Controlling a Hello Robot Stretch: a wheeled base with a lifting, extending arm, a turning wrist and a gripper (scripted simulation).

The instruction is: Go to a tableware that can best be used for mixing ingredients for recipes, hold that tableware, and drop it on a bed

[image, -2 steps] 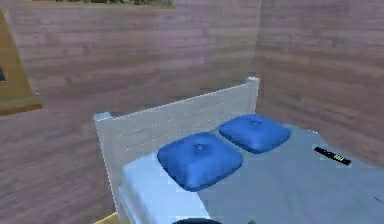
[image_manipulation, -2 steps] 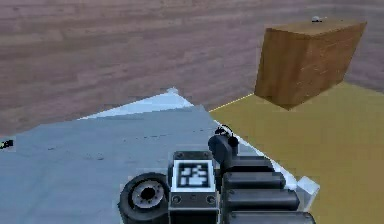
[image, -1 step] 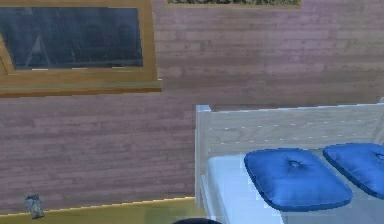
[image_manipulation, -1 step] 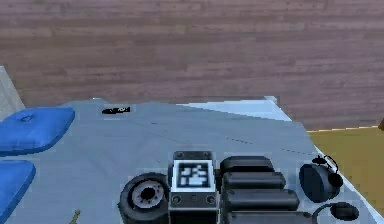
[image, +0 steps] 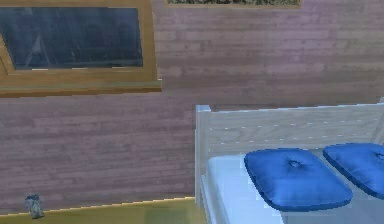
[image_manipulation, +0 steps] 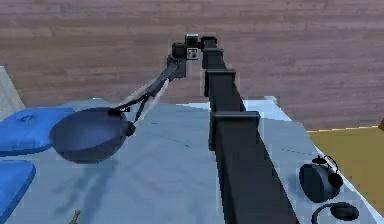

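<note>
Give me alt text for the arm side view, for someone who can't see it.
A robot's dark arm reaches out over a bed, its hand at a dark round bowl next to blue pillows; whether the hand holds the bowl cannot be told. A black round clock sits at the lower right, and a wooden plank wall runs behind.

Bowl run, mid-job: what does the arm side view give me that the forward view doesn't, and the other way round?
Arm side view: the arm, the gripper with a dark bowl at its fingers, a black alarm clock. Forward view: a wood-framed window, the white headboard, a small grey thing on the floor. Both: the bed, blue pillows and the reddish wall.
</note>
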